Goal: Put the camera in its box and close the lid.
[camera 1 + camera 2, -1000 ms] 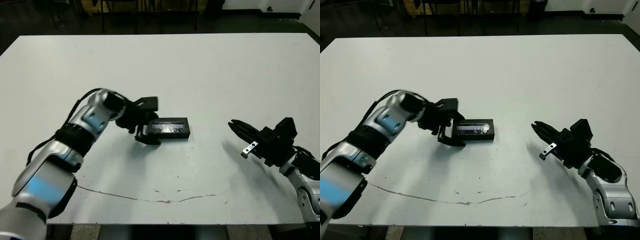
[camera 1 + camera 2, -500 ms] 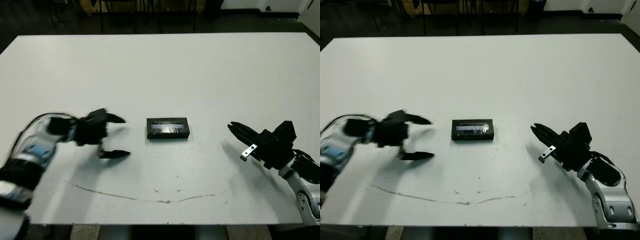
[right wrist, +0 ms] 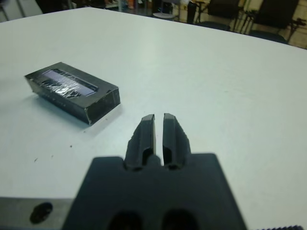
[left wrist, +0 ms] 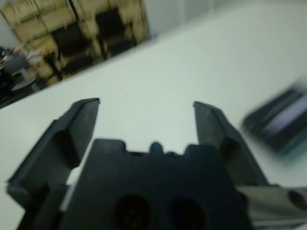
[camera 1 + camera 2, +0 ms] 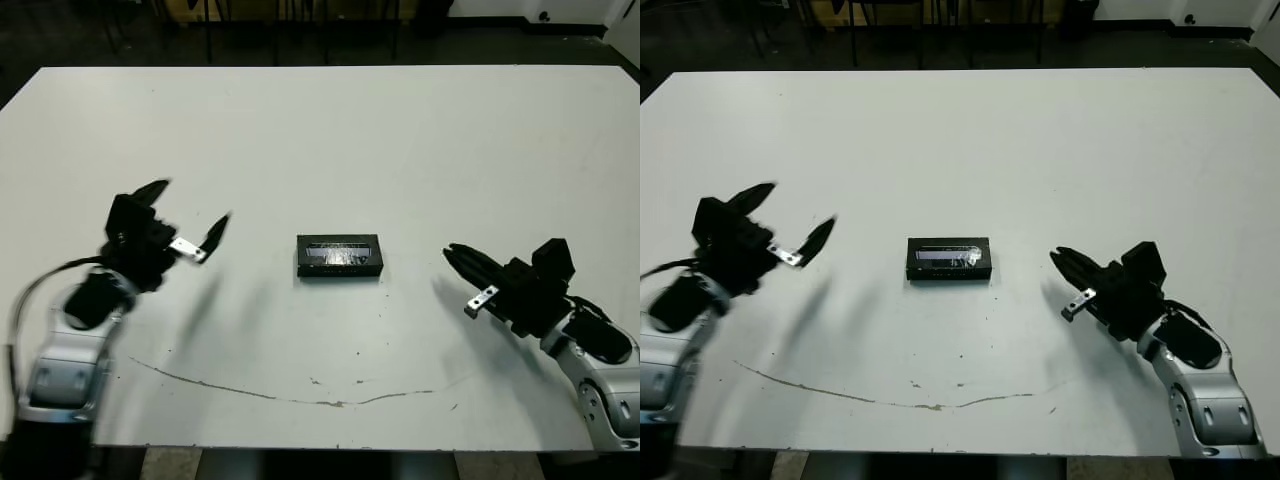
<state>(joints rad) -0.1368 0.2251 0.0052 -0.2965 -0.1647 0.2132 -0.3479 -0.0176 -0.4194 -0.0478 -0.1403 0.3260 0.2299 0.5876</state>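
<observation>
The box (image 5: 339, 257) is seen near the centre of the frame on the white table (image 5: 400, 140), with the lid (image 3: 72, 83) seated flush on top, its pale strip facing up. The camera cannot be seen; it is judged to be inside, since no loose device is visible on the table. The task is therefore judged to be essentially complete.

The left gripper (image 5: 185, 220) is held at the left of the frame, well apart from the box, with its 2 fingers spread wide and nothing between them. The right gripper (image 5: 462, 266) is held at the right of the frame, also well apart from the box, with its fingers (image 3: 146, 132) pressed nearly together on nothing.

The closed box is judged to be light, stiff and smooth-sided, so it could slide on the table if nudged. If it must be handled again, it is best taken across its 2 long sides, low on the tray, so the lid is not lifted off.
</observation>
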